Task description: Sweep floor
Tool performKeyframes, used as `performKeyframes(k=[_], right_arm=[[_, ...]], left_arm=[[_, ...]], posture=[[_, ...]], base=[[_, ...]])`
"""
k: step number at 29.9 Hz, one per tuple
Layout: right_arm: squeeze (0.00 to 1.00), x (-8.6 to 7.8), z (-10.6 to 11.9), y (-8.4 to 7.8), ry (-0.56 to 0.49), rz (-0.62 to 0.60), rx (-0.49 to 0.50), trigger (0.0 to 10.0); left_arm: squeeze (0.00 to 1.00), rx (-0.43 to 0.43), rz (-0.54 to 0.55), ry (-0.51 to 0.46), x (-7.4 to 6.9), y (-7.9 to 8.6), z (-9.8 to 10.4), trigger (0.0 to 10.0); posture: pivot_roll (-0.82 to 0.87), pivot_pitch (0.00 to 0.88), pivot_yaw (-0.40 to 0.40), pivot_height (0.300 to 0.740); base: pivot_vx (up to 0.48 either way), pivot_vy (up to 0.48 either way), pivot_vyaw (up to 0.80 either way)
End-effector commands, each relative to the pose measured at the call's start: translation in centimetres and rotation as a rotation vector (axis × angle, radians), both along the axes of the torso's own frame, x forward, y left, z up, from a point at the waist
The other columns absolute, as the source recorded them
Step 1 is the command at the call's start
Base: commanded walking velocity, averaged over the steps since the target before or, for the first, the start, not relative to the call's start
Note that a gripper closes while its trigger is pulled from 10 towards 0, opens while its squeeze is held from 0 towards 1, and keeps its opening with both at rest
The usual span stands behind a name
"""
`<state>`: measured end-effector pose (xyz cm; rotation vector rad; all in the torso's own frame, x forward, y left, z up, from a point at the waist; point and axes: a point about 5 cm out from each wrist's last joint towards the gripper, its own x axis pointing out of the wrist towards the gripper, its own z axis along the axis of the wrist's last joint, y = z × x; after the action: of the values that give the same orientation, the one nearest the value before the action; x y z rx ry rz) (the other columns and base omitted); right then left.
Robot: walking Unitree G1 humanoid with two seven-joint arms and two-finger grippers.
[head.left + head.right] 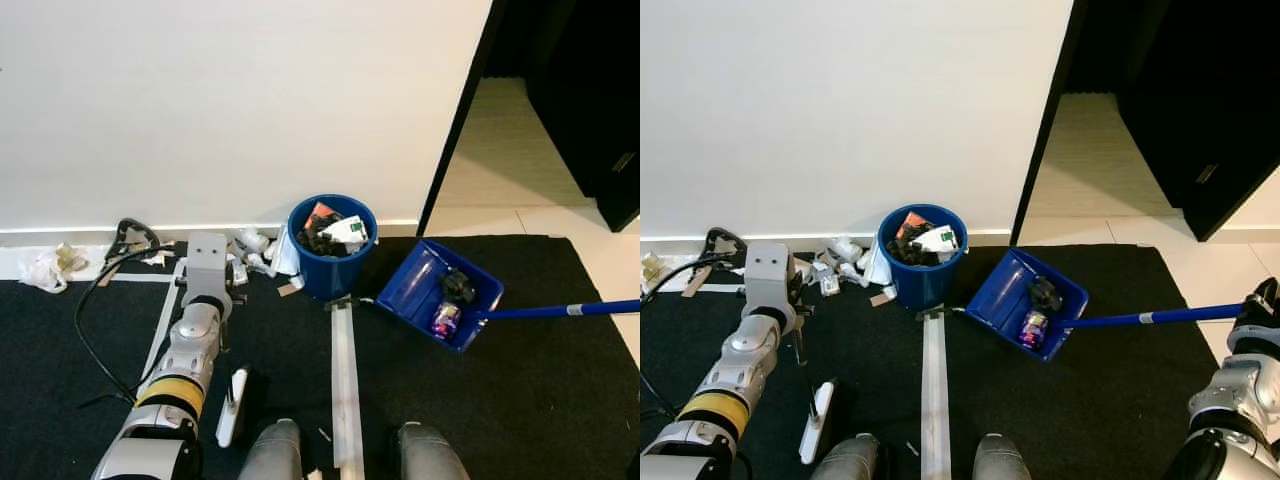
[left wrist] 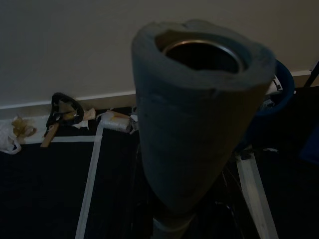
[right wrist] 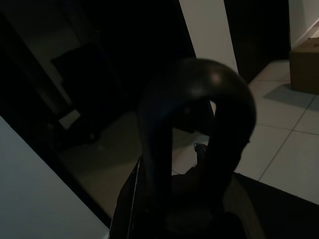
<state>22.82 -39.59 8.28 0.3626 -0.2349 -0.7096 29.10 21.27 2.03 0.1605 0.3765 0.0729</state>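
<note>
Head-camera views of a black carpeted floor (image 1: 520, 400) crossed by pale tape strips (image 1: 345, 380), bounded by a white wall. A round blue plastic bin (image 1: 332, 262), filled with dark and white rubbish, stands against the wall's skirting. Just to its right lies a blue rectangular plastic dustpan (image 1: 440, 293), tilted with its open mouth toward the bin; it contains a small purple-patterned item (image 1: 445, 318) and a dark object. The dustpan's long blue handle (image 1: 1150, 319) runs rightward to the right gripper (image 1: 1262, 300) at the carpet's right edge; whether its fingers are clamped on the handle cannot be told, and in the right wrist view a dark looped handle end (image 3: 199, 124) stands close before the lens. The left gripper (image 1: 790, 300), hidden below its wrist housing, is over the carpet left of the bin; a thin broom shaft (image 1: 800, 365) descends from it to a white-backed broom head (image 1: 233, 405) resting on the carpet near the robot's feet, yet the finger state cannot be told. In the left wrist view a grey foam-sleeved tube end (image 2: 199, 109) rises before the lens. Loose scraps of white paper litter (image 1: 255, 248) lie between gripper and bin; a crumpled white bag (image 1: 45, 270) and a black cable (image 1: 90, 340) lie farther left.
</note>
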Motion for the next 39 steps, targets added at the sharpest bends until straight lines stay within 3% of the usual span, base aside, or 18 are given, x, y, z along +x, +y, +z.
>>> performKeyframes(k=[1, 3, 6, 7, 9, 10, 15, 19, 23, 28, 34, 39], right_arm=[[0.0, 0.5, 0.9, 0.0, -0.062, -0.009, -0.005, 10.0], [0.0, 0.6, 0.8, 0.1, -0.059, -0.004, -0.003, 10.0], [0.0, 0.6, 0.8, 0.2, -0.058, 0.0, -0.001, 10.0], [0.0, 0.6, 0.8, 0.2, -0.058, 0.0, -0.001, 10.0], [0.0, 0.7, 0.7, 0.2, -0.055, 0.007, 0.0, 10.0], [0.0, 0.7, 0.7, 0.2, -0.055, 0.007, 0.0, 10.0], [0.0, 1.0, 0.6, 0.6, -0.045, 0.029, 0.001, 10.0], [0.0, 1.3, 0.5, 1.0, -0.038, 0.047, -0.003, 10.0], [0.0, 1.8, 0.5, 1.5, -0.022, 0.082, -0.022, 10.0], [0.0, 2.0, 0.5, 1.7, -0.016, 0.087, -0.021, 10.0], [0.0, 1.8, -0.1, 1.8, 0.004, 0.077, 0.004, 10.0], [0.0, 1.5, -0.1, 1.5, -0.039, 0.034, 0.039, 10.0]], left_arm=[[0.0, 0.0, 0.011, 0.07, -0.9, -0.2, -1.4, 10.0], [0.0, -0.007, 0.016, 0.041, -0.8, -0.2, -1.2, 10.0], [0.0, -0.069, 0.016, -0.145, 0.1, -0.5, 1.0, 10.0], [0.0, -0.069, 0.016, -0.145, 0.1, -0.5, 1.0, 10.0], [0.0, -0.106, 0.037, -0.287, 0.8, -0.2, 3.1, 10.0], [0.0, -0.106, 0.037, -0.287, 0.8, -0.2, 3.1, 10.0], [0.0, -0.09, -0.01, -0.457, 2.3, -0.4, 6.7, 10.0], [0.0, -0.077, -0.05, -0.457, 2.7, -0.7, 7.1, 10.0], [0.0, -0.031, -0.138, -0.373, 2.6, -1.5, 5.9, 10.0], [0.0, -0.033, -0.154, -0.279, 2.2, -2.0, 4.3, 10.0], [0.0, -0.017, -0.159, -0.244, 1.8, -2.1, 3.7, 10.0], [0.0, -0.013, -0.121, -0.23, 1.9, -1.5, 3.6, 10.0]], posture=[[0.07, 0.0, -0.011, 0.74], [0.07, 0.0, -0.01, 0.74], [0.07, 0.0, -0.011, 0.74], [0.07, 0.0, -0.011, 0.74], [0.07, 0.0, -0.013, 0.74], [0.07, 0.0, -0.013, 0.74], [0.07, 0.0, -0.015, 0.74], [0.08, 0.0, -0.013, 0.74], [0.07, 0.0, -0.012, 0.74], [0.07, 0.002, -0.016, 0.74], [0.07, 0.004, -0.019, 0.74], [0.07, 0.005, -0.019, 0.74]], base=[[0.0, 0.0, 0.0], [0.0, 0.0, 0.0], [0.0, 0.0, 0.0], [0.0, 0.0, 0.0], [0.0, 0.0, 0.0], [0.0, 0.0, 0.0], [0.0, 0.0, 0.0], [0.0, 0.0, 0.0], [0.0, 0.0, 0.0], [0.0, 0.0, 0.0], [0.0, 0.0, 0.0], [0.0, 0.0, 0.0]])
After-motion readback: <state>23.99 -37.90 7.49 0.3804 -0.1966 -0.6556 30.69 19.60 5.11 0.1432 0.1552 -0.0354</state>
